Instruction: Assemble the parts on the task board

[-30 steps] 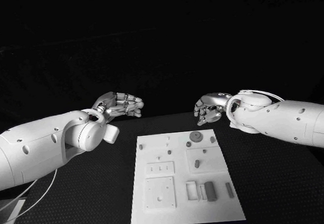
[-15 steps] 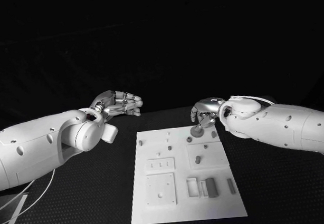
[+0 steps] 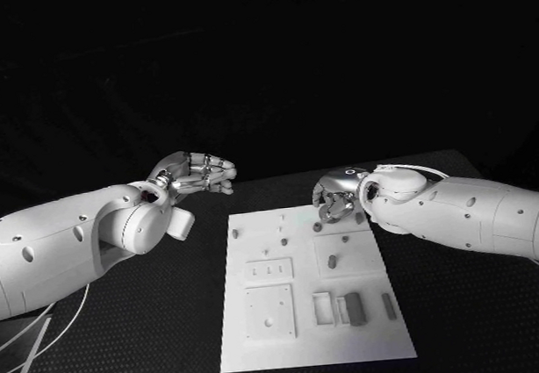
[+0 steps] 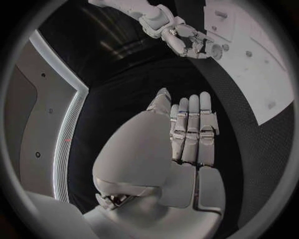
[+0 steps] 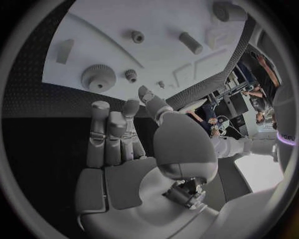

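The white task board (image 3: 311, 341) lies lengthwise in the middle of the black table. Small grey parts lie on it: pegs (image 3: 282, 242) near the far end, a stub (image 3: 332, 260) in the middle and two bars (image 3: 352, 308) near the front. My right hand (image 3: 334, 195) hovers over the board's far right corner with nothing in it. Just ahead of its fingertips (image 5: 99, 107) lie a large gear (image 5: 97, 77) and a small gear (image 5: 131, 75). My left hand (image 3: 200, 173) hangs above the table off the board's far left corner, holding nothing, its fingers (image 4: 190, 129) side by side.
The board (image 4: 249, 64) has raised white plates (image 3: 268, 312) at its front left. A white edge (image 3: 12, 363) shows at the table's front left corner. Black table (image 3: 130, 340) lies on both sides of the board.
My right hand has moved left and down, from beyond the board's far right corner to over the large gear. The left hand has stayed about where it was.
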Available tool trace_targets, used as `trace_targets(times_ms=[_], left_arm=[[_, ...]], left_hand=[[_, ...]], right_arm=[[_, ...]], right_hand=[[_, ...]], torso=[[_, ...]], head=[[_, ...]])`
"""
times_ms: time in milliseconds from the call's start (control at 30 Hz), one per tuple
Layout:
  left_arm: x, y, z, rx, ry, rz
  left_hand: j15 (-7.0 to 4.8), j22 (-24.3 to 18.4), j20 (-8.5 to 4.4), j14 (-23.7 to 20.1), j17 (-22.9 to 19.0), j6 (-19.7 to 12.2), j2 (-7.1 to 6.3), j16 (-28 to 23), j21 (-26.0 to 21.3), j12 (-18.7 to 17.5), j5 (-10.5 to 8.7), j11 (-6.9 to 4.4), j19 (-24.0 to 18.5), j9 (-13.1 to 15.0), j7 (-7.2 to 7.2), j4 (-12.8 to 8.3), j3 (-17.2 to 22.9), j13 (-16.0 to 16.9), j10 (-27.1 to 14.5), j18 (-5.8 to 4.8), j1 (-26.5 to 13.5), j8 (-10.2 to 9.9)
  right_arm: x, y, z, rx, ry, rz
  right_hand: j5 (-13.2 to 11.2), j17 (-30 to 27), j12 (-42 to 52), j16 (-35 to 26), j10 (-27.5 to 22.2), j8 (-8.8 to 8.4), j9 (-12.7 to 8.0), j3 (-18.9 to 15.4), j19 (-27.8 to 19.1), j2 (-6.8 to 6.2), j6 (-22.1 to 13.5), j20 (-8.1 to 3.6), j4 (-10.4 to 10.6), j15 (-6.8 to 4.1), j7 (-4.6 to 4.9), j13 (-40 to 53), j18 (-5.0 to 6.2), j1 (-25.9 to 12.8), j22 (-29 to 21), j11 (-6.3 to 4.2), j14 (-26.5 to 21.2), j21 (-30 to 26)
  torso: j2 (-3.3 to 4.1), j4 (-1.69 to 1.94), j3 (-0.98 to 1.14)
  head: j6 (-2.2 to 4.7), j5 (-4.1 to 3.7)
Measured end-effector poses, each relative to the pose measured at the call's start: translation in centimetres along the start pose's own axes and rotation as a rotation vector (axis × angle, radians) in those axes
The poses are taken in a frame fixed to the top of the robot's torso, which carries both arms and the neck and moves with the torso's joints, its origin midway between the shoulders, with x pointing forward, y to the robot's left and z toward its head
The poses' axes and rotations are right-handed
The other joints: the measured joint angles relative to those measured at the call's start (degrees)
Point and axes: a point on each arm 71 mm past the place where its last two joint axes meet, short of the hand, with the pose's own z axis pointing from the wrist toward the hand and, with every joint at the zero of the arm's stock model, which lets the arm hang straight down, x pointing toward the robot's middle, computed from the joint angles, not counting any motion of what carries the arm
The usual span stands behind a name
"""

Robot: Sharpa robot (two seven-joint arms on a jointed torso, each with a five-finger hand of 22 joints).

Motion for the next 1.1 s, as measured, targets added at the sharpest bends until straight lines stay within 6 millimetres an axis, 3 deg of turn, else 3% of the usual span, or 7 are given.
trace_targets(times_ms=[167, 400, 467, 867, 1100], left_arm=[[0.2, 0.0, 0.1, 0.001, 0.004, 0.0], [0.3, -0.1, 0.1, 0.001, 0.008, -0.001], [0.3, -0.1, 0.1, 0.001, 0.01, -0.001], [0.4, -0.1, 0.1, 0.002, 0.016, -0.002], [0.5, -0.1, 0.2, 0.002, 0.018, -0.002]], left_hand=[[0.0, 0.0, 0.09, 0.0, 0.1, 0.0, 0.0, 0.0, 0.0, 0.0, 0.0, 0.0, 0.1, 0.0, 0.0, 0.0, 0.0, 0.0, 0.0, -0.19, 0.0, -0.2], [0.0, 0.0, 0.09, 0.0, 0.1, 0.0, 0.0, -0.2, 0.0, -0.2, 0.0, 0.0, 0.1, -0.1, 0.0, 0.0, 0.0, 0.0, 0.0, 0.6, 0.0, -0.2], [0.0, -0.1, 0.1, 0.0, 0.1, 0.0, 0.0, -0.2, 0.0, -0.2, 0.0, 0.0, 0.1, -0.1, 0.0, 0.0, 0.0, 0.0, 0.0, 0.61, 0.0, -0.2], [0.0, 0.0, 0.1, 0.0, 0.2, 0.0, 0.2, -0.2, 0.0, -0.3, 0.0, 0.0, 0.1, -0.1, 0.0, 0.0, -0.3, 0.0, 0.0, 0.59, -0.2, -0.2], [-0.22, 0.0, 0.1, 0.2, 0.3, 0.0, 0.15, -0.4, -0.2, -0.4, 0.0, 0.0, 0.1, -0.1, 0.0, 0.0, -0.3, 0.1, 0.0, 0.54, -0.3, -0.4]], right_arm=[[0.3, 0.1, 0.1, 0.003, 0.008, 0.0], [1.0, 0.1, 0.3, 0.009, 0.024, -0.001], [1.1, 0.1, 0.3, 0.011, 0.029, -0.002], [1.7, 0.0, 0.3, 0.018, 0.046, -0.01], [1.7, 0.0, 0.3, 0.019, 0.047, -0.013]], right_hand=[[0.0, 0.6, 1.7, 1.2, -0.7, -0.33, 0.2, 0.4, -0.4, -0.22, 0.0, 0.07, -0.1, 0.08, 0.0, 3.6, -0.06, -0.3, 0.0, 0.08, -0.1, 1.0], [0.0, 1.8, 8.4, 3.7, -2.6, -0.87, 0.5, 0.7, -0.7, 0.0, 0.4, -0.11, -0.1, 0.31, 0.36, 12.0, -0.39, -0.6, 0.0, -0.69, -0.3, 1.8], [0.0, 2.0, 9.4, 4.1, -2.9, -0.87, 0.5, 0.9, -0.8, 0.0, 0.4, -0.1, 0.1, 0.32, 0.36, 13.0, -0.4, -0.6, 0.0, -0.47, -0.3, 2.1], [0.0, 2.2, 11.5, 4.6, -3.3, -0.87, 0.7, 1.0, -0.9, 0.46, 0.5, 0.0, -0.1, 0.42, 0.44, 14.8, -0.43, -1.0, 0.0, -0.21, -0.4, 2.7], [0.0, 2.3, 12.2, 4.9, -3.3, -0.87, 0.9, 1.3, -0.8, 0.76, 0.8, -0.03, -0.1, 0.49, 0.37, 15.2, -0.46, -1.3, 0.0, -0.2, -0.5, 2.9]], torso=[[0.54, 0.15, 0.25], [1.24, 0.34, 0.56], [1.46, 0.4, 0.64], [2.41, 0.83, 1.07], [2.75, 0.91, 1.27]], head=[[0.2, -0.09], [0.48, -0.15], [0.53, -0.16], [0.58, -0.41], [0.7, -0.55]])
